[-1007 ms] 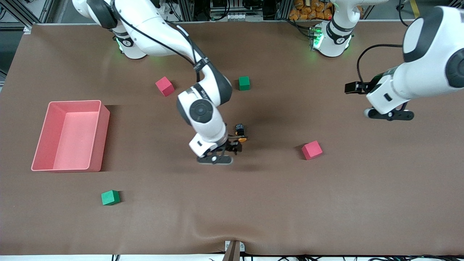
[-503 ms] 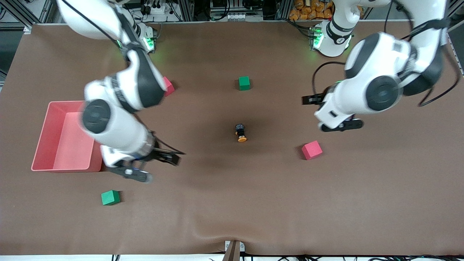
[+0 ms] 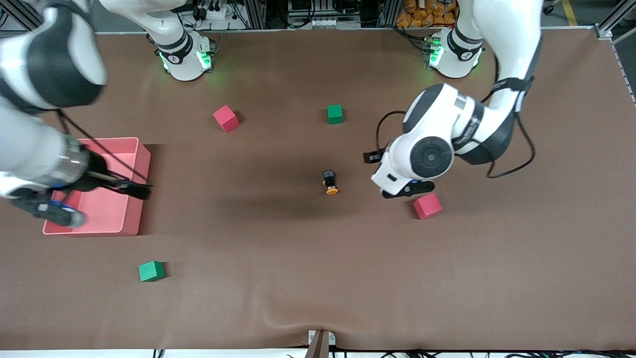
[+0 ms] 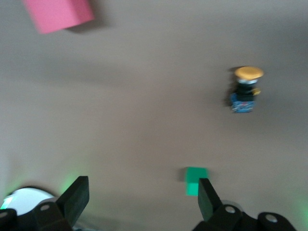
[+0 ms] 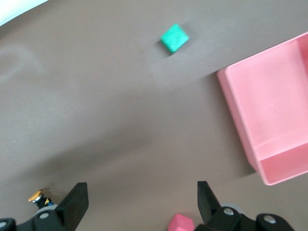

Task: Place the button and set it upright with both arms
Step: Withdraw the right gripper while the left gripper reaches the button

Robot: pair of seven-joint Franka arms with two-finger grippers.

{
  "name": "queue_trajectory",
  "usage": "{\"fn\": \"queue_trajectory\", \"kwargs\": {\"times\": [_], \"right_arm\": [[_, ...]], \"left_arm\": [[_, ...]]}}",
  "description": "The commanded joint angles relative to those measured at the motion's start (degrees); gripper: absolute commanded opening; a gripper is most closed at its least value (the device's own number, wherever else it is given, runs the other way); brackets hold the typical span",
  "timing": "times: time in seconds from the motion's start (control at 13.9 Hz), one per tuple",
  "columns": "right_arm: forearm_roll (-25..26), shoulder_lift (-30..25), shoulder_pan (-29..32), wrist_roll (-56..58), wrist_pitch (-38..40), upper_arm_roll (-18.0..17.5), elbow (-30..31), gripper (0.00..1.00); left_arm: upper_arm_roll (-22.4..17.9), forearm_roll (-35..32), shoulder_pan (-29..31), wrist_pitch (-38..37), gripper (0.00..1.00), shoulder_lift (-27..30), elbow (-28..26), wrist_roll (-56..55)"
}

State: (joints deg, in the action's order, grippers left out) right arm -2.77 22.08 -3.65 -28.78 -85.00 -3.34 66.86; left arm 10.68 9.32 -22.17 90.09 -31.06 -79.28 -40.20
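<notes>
From the front, bare brown table (image 3: 308, 278) surrounds the button (image 3: 330, 182), which lies on its side mid-table, orange cap toward the camera. The left wrist view shows the left gripper (image 4: 139, 204) spread wide, empty, over the table with the button lying apart from its fingers. In the right wrist view the right gripper (image 5: 137, 207) is also spread, empty, near the pink bin (image 5: 236, 103), well apart from the button.
</notes>
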Motion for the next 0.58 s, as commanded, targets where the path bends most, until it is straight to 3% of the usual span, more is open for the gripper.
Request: {"fn": "queue_trajectory", "kwargs": {"times": [0.0, 0.14, 0.29, 0.5], "right_arm": [[1.11, -3.52, 4.43, 6.78, 4.47, -2.38, -1.45, 1.0], [1.19, -7.98, 4.79, 10.67, 8.79, -1.85, -1.83, 1.0], [0.41, -14.14, 3.92, 10.85, 6.97, 0.95, 5.0, 1.0], [0.84, -22.67, 4.0, 14.0, 2.57, 1.75, 15.81, 1.0]], "left_arm": [[-0.31, 2.63, -1.56, 3.33, 1.0, -3.47, 2.38, -1.37], [-0.31, 3.25, -2.96, 5.62, 1.0, -5.31, 2.38, -1.55], [-0.31, 4.56, -3.23, 8.08, 1.0, -7.16, 2.46, -1.46], [-0.31, 5.62, -4.81, 11.77, 1.0, -9.79, 3.16, -1.29]]}}
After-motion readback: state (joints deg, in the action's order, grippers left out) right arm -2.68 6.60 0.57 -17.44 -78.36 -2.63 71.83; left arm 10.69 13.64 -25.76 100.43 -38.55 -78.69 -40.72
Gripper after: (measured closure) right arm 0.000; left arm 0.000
